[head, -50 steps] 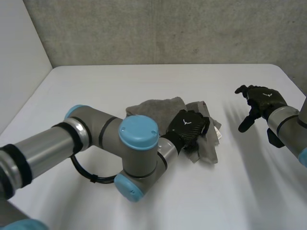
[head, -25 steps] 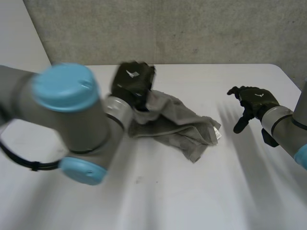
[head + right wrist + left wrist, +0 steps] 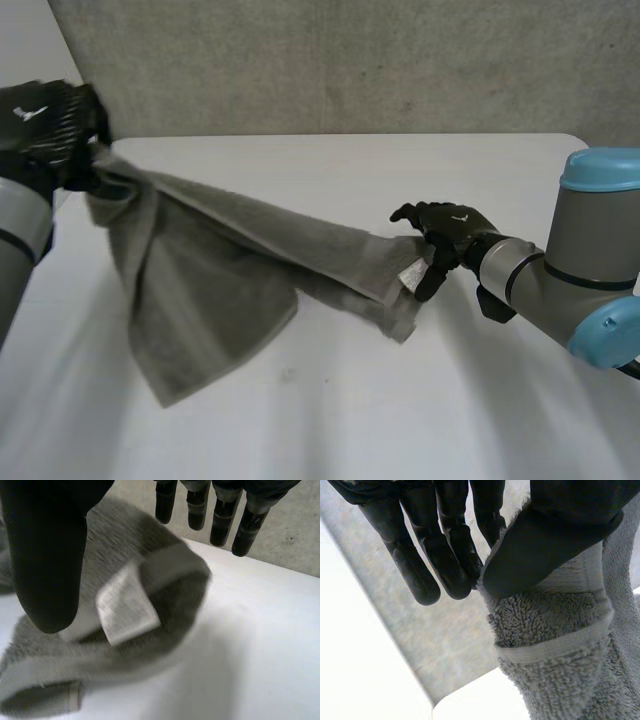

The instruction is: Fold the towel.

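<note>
Fluffy grey towel (image 3: 230, 260) hangs long | left hand (image 3: 45, 125) pinches its corner, thumb against fingers | right hand (image 3: 447, 228) fingers spread at other end

My left hand (image 3: 45, 125) and right hand (image 3: 450, 228) are black, each with a small white mark on its back. My right arm (image 3: 590, 250) is a grey tube with a light-blue cap (image 3: 603, 168).
</note>
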